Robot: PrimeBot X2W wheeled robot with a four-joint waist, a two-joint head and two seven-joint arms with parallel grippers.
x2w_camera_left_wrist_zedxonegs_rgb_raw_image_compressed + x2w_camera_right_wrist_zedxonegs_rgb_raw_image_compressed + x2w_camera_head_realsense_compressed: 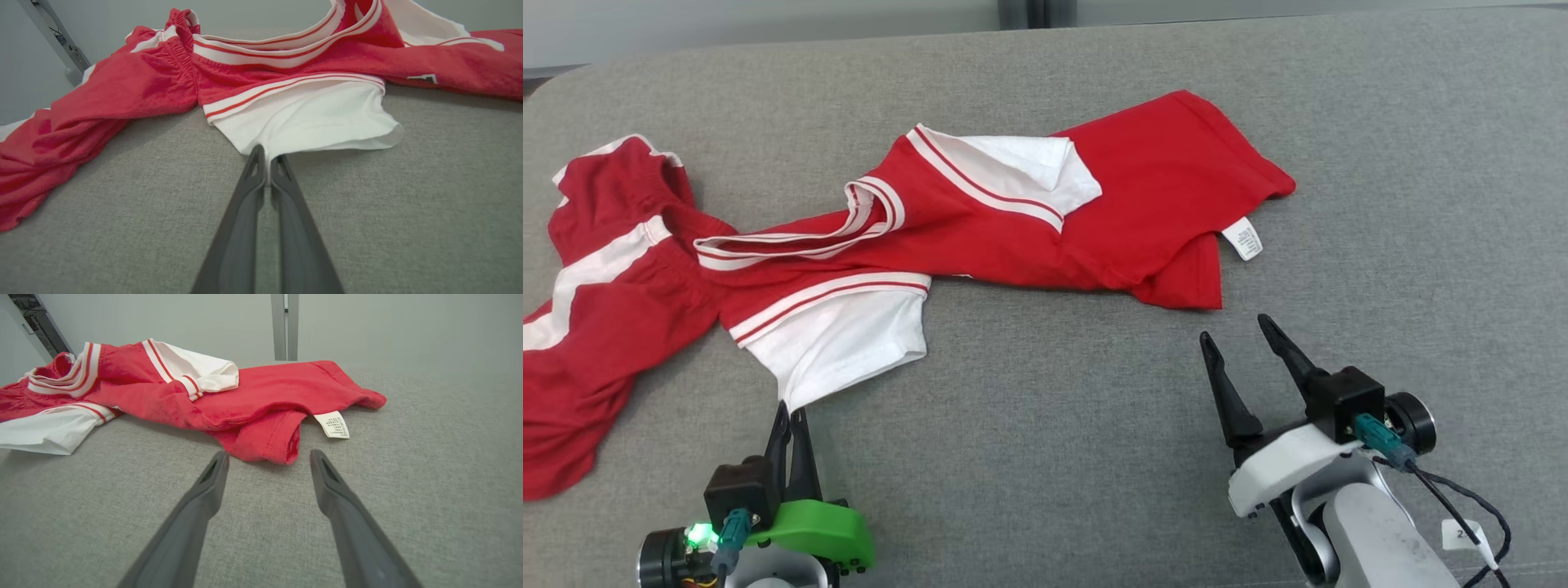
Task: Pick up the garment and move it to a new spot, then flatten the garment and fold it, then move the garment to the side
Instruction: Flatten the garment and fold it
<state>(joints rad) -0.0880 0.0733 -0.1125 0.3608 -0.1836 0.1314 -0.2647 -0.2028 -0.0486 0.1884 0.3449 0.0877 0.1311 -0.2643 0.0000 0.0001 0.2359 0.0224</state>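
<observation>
On the grey cushion (1054, 457), the red-and-white garment (1143, 212) lay crumpled across the far half, bunched toward the cushion's left side. We found the right gripper (1232, 327) spread wide and empty over the cushion's near right, just short of the red hem. The left gripper (791, 415), at the cushion's near left, was clamped on the corner of the white sleeve (849, 343). We judged that a clean lift needed a second hold on the hem near the label (1242, 238). Both arms should then rise together, so the cloth clears the cushion without dragging.
</observation>
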